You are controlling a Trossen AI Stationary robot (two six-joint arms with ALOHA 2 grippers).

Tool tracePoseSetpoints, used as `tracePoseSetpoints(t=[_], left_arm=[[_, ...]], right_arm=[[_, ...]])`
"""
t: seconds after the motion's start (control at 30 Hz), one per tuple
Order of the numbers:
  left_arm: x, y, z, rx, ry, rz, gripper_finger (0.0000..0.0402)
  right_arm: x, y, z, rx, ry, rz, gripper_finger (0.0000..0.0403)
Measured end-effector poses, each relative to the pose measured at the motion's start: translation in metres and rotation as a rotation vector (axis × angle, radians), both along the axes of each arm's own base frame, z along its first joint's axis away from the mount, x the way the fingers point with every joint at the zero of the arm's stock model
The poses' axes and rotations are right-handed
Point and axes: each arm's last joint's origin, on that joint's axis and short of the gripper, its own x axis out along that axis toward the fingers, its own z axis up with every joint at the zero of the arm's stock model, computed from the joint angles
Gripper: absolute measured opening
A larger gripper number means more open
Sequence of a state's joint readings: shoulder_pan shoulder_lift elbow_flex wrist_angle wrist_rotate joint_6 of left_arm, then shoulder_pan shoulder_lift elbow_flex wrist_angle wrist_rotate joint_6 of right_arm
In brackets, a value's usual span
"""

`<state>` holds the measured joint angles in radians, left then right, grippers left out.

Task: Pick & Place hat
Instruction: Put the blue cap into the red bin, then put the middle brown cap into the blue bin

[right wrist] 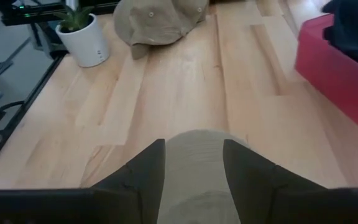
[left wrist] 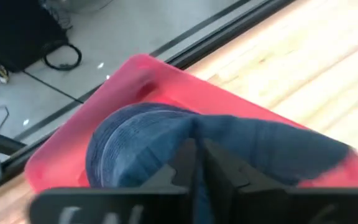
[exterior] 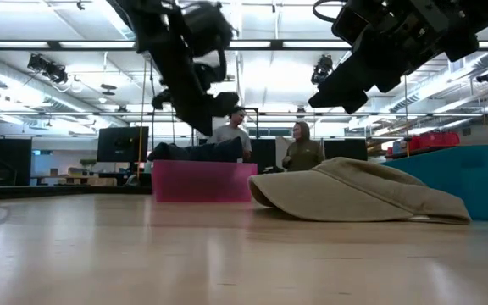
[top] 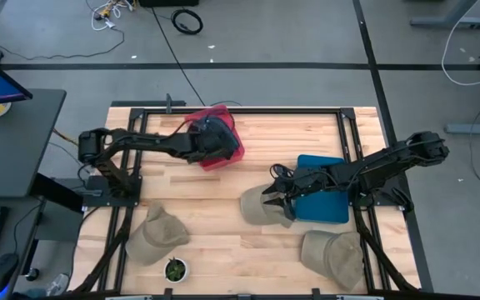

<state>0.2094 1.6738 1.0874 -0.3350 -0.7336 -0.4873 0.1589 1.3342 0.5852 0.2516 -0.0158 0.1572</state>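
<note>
A dark blue hat sits in the pink bin at the table's far middle. My left gripper is right over it, shut on its cloth. A tan hat lies flat on the table beside the blue bin. My right gripper hovers open above this tan hat, one finger on either side of it in the right wrist view. The low view shows the right gripper well clear of the tan hat. My left gripper pinches the blue hat at a raised ridge of cloth on its crown, coming from above and pointing down. The fingers hide the exact spot. The hat's body rests inside the pink bin.
Two more tan hats lie near the table's near edge, one at the left and one at the right. A small potted plant stands at the near edge. Bare wood lies between the bins. People stand in the room behind.
</note>
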Motion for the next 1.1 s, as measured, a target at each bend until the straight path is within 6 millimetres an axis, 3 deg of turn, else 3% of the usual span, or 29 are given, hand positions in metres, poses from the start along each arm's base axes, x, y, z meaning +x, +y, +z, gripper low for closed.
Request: tracePoseSetpoints(t=[0.33,0.5,0.63,0.8,1.1], left_arm=[[-0.002,0.046,-0.047,-0.191,0.063,0.057,0.0004],[-0.001,0.057,-0.071,-0.263,0.103,0.063,0.0005],[-0.001,0.059,-0.078,-0.272,0.123,0.067,0.0005],[-0.004,0.048,-0.060,-0.268,0.119,0.033,0.0006],[-0.017,0.015,0.012,-0.173,0.021,-0.119,0.0013]], right_arm=[[0.000,0.000,-0.001,-0.008,0.006,0.003,0.0166],[0.000,0.000,-0.001,-0.008,0.008,0.003,0.0166],[-0.001,0.000,-0.001,-0.006,0.014,0.002,0.0166],[-0.003,0.001,-0.004,0.018,0.053,-0.010,0.0166],[-0.010,0.010,-0.013,-0.028,0.158,0.062,0.0166]])
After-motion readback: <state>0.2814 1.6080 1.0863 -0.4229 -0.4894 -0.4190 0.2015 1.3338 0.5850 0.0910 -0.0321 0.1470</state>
